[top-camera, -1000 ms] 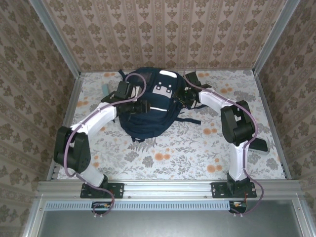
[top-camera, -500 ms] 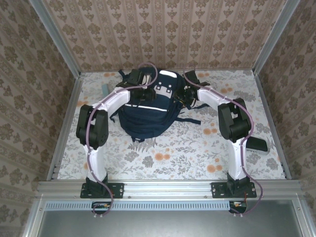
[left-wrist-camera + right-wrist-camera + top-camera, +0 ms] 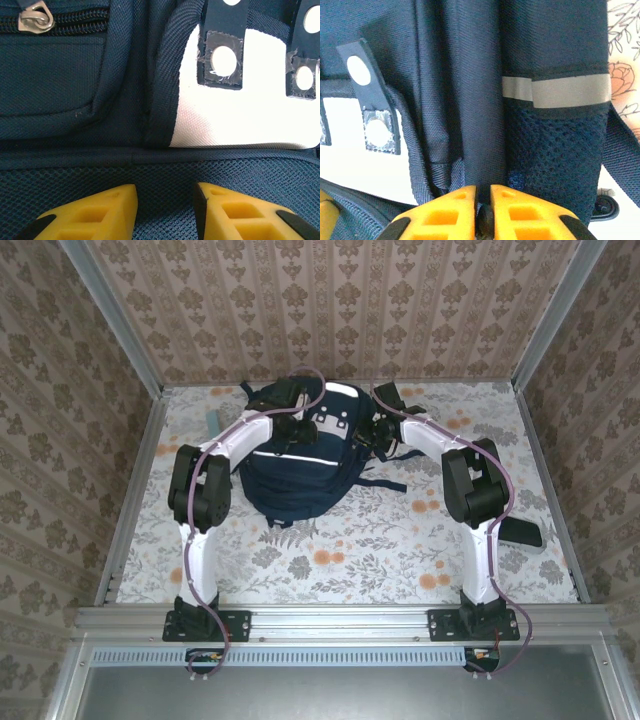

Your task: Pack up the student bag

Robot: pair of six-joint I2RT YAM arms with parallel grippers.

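The large navy-blue fabric backpack (image 3: pixel 295 478) lies in the far middle of the floral-patterned tabletop (image 3: pixel 380 540), in the same spot as a second ago. The left arm has changed most. Its elbow, low and far out to the left a second ago, is now drawn up and in, and the left tool (image 3: pixel 164 194) has travelled from the backpack's left flank up toward its far end. There its yellow fingers (image 3: pixel 100 215) stand apart over dark mesh fabric (image 3: pixel 165 167), with nothing between them, just near of a white patch (image 3: pixel 240 120) and a silver zip pull (image 3: pixel 35 17). The right tool (image 3: pixel 482 192) has stayed at the backpack's right side, beside a grey reflective stripe (image 3: pixel 555 91). Its fingers are almost together, pinched on a small dark bit of the backpack that is too hidden to identify. A small flat black case (image 3: pixel 522 532) rests near the right edge, unmoved since half a second ago.
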